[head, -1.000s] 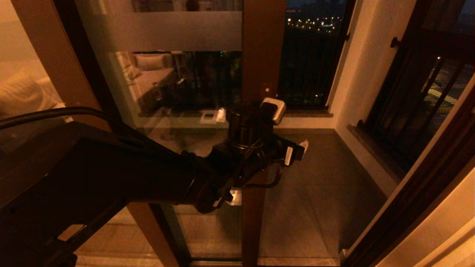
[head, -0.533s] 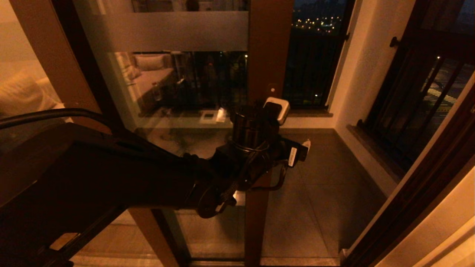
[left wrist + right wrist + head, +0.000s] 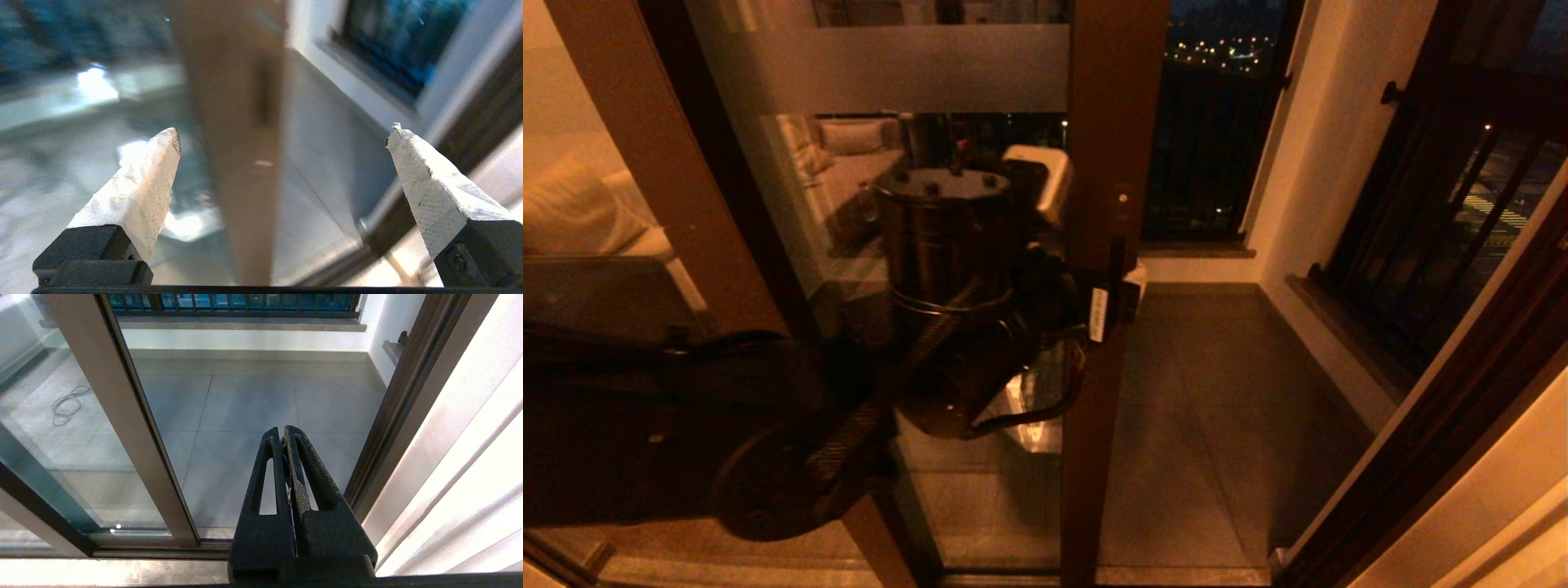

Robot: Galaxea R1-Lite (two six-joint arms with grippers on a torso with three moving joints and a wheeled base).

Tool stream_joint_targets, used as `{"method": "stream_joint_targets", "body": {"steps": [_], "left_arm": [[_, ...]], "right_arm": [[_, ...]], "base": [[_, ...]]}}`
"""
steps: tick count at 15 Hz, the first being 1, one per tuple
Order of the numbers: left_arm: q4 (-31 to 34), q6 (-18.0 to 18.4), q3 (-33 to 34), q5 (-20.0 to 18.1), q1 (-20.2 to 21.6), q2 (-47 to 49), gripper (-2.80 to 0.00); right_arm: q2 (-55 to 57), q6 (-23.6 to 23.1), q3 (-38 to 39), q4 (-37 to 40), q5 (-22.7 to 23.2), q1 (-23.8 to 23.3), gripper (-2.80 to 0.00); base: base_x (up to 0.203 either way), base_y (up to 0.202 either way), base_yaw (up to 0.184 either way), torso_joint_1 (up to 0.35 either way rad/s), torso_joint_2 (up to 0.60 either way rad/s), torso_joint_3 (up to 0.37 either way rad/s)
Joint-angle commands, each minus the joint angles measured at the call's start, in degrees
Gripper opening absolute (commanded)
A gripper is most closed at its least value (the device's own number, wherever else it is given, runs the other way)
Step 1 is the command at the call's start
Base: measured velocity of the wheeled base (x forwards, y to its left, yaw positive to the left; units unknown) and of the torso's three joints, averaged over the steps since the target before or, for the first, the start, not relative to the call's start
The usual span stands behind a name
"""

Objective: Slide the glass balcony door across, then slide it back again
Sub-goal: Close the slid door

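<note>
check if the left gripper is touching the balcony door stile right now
Apart. In the left wrist view the left gripper is open, its fingertips either side of the glass balcony door stile, short of it, with clear gaps.

In the head view the left arm (image 3: 768, 408) covers the lower left of the glass balcony door (image 3: 907, 69), and the picture's top edge cuts off the door's upper part. Its frosted band is plain. The left gripper (image 3: 1123, 286) is mostly lost behind its own wrist there, so contact with the door's stile cannot be judged. In the left wrist view the stile (image 3: 237, 122) and its handle slot (image 3: 264, 96) are blurred, and whether either of the fingertips (image 3: 169, 141) touches the stile is unclear. The right gripper (image 3: 284, 435) shows only in the right wrist view.
</note>
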Motion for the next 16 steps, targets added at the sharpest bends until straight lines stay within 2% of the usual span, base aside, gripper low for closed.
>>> {"method": "stream_joint_targets", "body": {"steps": [1,2,3,4,5,7,9,11,14,16], "left_arm": [[2.19,0.36,4.68,1.85,0.69,-15.31,0.00],[6.05,0.70,7.05,2.85,2.47,-22.37,-1.15],[10.01,0.85,9.31,3.36,5.26,-28.91,-2.80],[13.88,0.75,11.50,3.30,8.93,-35.48,-2.80],[18.33,0.68,13.20,2.86,14.28,-41.57,-2.80],[29.87,1.74,14.87,2.25,23.04,-52.75,-2.80],[39.82,2.89,16.13,1.68,34.48,-59.35,-2.80],[44.76,2.77,17.55,1.13,42.31,-64.53,-2.80],[47.02,2.48,20.20,-0.64,47.21,-73.91,-2.80],[50.84,2.43,21.56,-2.07,49.19,-80.77,-2.80]], "right_arm": [[-0.04,-0.05,0.18,-0.05,0.07,0.01,-2.80],[-0.04,-0.05,0.18,-0.04,0.06,0.01,-2.80],[-0.04,-0.05,0.18,0.02,0.01,0.01,-2.80],[-0.04,-0.05,0.18,0.02,0.07,0.01,-2.80],[-0.04,-0.05,0.18,-0.07,0.09,0.01,-2.80],[-0.04,-0.05,0.18,0.02,0.01,0.01,-2.80],[-0.04,-0.05,0.18,-0.05,0.09,0.04,-2.80],[-0.04,-0.05,0.18,0.01,0.01,0.01,-2.80],[-0.04,-0.05,0.18,-0.07,0.01,0.01,-2.80],[-0.04,-0.05,0.18,-0.01,0.03,0.01,-2.80]], "base": [[0.000,0.000,0.000,0.000,0.00,0.000],[0.000,0.000,0.000,0.000,0.00,0.000],[0.000,0.000,0.000,0.000,0.00,0.000],[0.000,0.000,0.000,0.000,0.00,0.000],[0.000,0.000,0.000,0.000,0.00,0.000],[0.000,0.000,0.000,0.000,0.00,0.000],[0.000,0.000,0.000,0.000,0.00,0.000],[0.000,0.000,0.000,0.000,0.00,0.000],[0.000,0.000,0.000,0.000,0.00,0.000],[0.000,0.000,0.000,0.000,0.00,0.000]]}}
